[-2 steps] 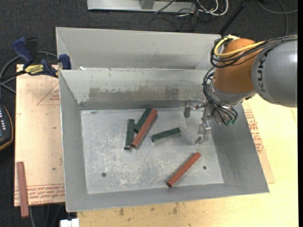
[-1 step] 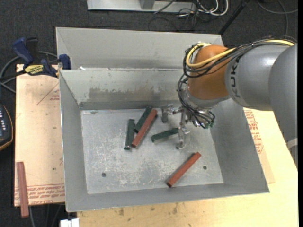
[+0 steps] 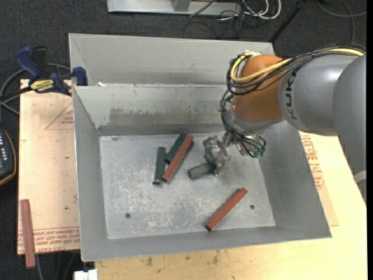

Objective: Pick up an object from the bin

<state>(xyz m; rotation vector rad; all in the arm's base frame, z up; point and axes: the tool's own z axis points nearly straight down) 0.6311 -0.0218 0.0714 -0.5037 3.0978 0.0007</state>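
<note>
My gripper [image 3: 214, 156] hangs low over the middle of the bin, under the orange cover. Its fingers come down right at the right end of a short dark green block [image 3: 201, 170], which lies flat just below and left of them. Left of that, a red-brown bar [image 3: 178, 158] lies diagonally with a dark green bar [image 3: 178, 147] against its upper end. A narrow dark green bar [image 3: 159, 165] lies beside them, almost upright in the view.
Another red-brown bar [image 3: 226, 209] lies diagonally near the bin's front right. The arm comes in from the right above the bin's right wall. Bare floor stretches across the front left of the bin.
</note>
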